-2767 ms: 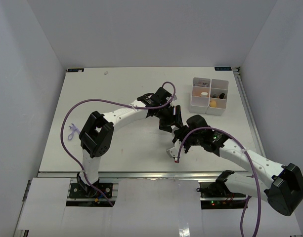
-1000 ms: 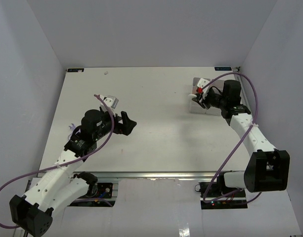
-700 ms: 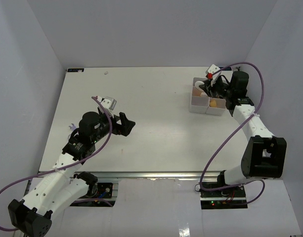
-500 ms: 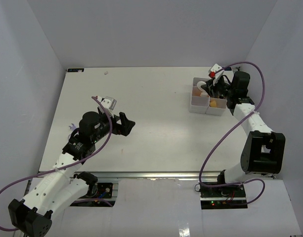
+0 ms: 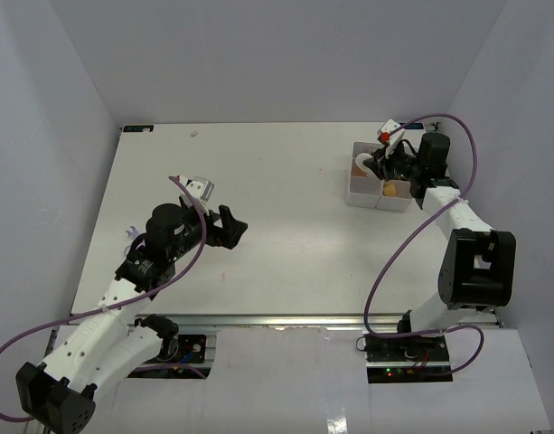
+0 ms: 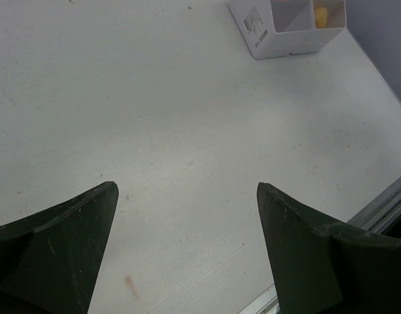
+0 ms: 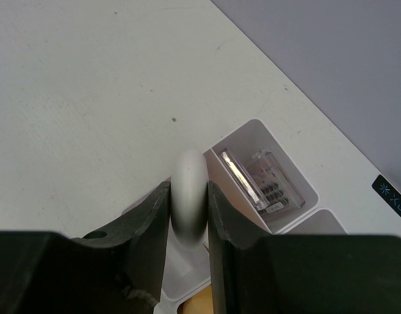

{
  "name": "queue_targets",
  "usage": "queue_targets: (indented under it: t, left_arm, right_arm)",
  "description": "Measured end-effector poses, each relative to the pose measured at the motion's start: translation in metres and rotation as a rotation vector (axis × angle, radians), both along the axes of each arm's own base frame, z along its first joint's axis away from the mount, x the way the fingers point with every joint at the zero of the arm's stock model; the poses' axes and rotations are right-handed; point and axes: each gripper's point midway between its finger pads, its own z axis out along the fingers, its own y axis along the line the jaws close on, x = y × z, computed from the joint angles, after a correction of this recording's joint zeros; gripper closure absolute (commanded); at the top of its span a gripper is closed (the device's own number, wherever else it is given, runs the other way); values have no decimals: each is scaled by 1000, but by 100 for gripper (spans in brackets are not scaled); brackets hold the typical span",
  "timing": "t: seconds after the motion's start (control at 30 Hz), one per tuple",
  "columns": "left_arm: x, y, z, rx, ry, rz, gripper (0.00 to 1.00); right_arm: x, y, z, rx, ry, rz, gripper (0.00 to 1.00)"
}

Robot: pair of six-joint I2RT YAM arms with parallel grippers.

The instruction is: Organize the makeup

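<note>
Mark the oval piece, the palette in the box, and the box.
Oval piece (image 7: 189,190), right wrist view, white top edge.
Palette (image 7: 267,183), right wrist view, clear face.
Box (image 6: 288,43), left wrist view, outer side wall.

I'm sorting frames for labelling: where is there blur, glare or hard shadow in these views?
Top external: even light, soft shadows, sharp; the right gripper covers part of the white six-compartment box. Left wrist: white table crisp; the open left gripper's dark fingers fill the lower corners. Right wrist: the pinched white oval piece is low-contrast against the box; a glint on the flat clear palette.
</note>
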Motion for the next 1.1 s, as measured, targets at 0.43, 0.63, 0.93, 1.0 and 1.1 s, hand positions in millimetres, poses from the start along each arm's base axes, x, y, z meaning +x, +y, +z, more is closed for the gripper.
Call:
queue_targets:
  t: [0.43,0.63,0.93,1.0,1.1]
  left_arm:
    - [1,0,-3,5,10,1,2]
    - [1,0,-5,7,14,2,2]
    - [6,0,-15,18,50,23,2]
    - [8,1,-19,22,64,38,2]
    - [12,4,-30,35,104,74,2]
  right_arm:
    - [14,-5,-28,-11,59,-26,58]
    - [17,-6,-27,-12,56,-36,38]
    - [8,-3,-6,19,48,-39,30]
    - [-3,0,15,43,34,-28,29]
    - [-40,16,51,107,46,59,29]
